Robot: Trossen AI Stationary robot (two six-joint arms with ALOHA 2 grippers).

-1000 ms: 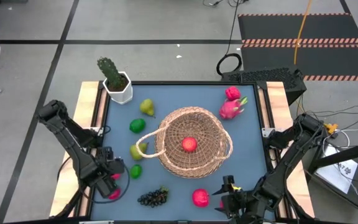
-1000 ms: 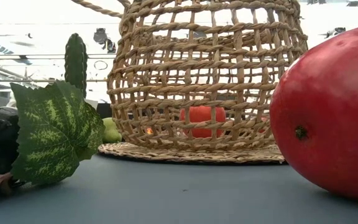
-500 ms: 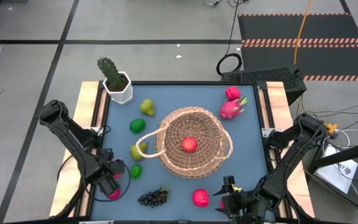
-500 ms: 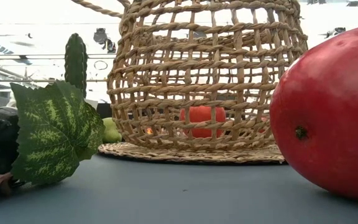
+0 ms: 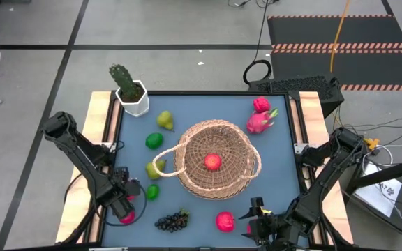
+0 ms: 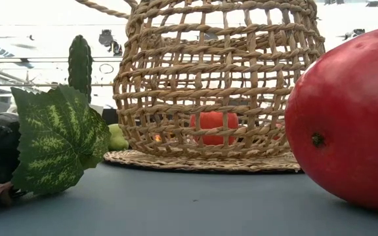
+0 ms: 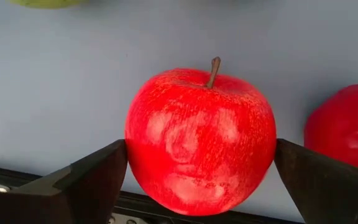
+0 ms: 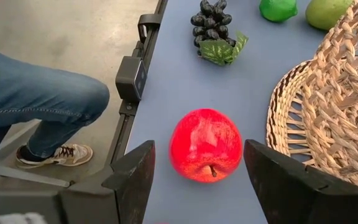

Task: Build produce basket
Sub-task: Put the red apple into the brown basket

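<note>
The woven basket (image 5: 215, 166) stands mid-table with one red apple (image 5: 212, 162) inside. My left gripper (image 5: 123, 203) points down near the near left corner, open. Its fingers stand on either side of a red apple (image 7: 201, 140) that sits stem up on the table. A second red fruit (image 7: 347, 124) lies beside it. My right gripper (image 5: 251, 220) hangs open above the near edge. It is aimed at another red apple (image 8: 205, 144) on the table and is apart from it. Grapes (image 5: 173, 222), limes (image 5: 152, 192), pears (image 5: 165, 120) and dragon fruit (image 5: 260, 122) lie around the basket. My left gripper comes from above with its two fingers (image 7: 95, 180) close against the apple's opposite sides (image 7: 132, 146). Whether they touch it I cannot tell. The apple rests upright on the table.
A potted cactus (image 5: 128, 87) stands at the far left corner. In the low view a large red fruit (image 6: 346, 111) fills the right side, and a grape leaf (image 6: 58, 137) the left. A person's leg and shoe (image 8: 36, 106) show beyond the table's near edge.
My left gripper has sunk straight down over the red apple, still open, and now has the apple between its fingers. The fruit has not moved.
</note>
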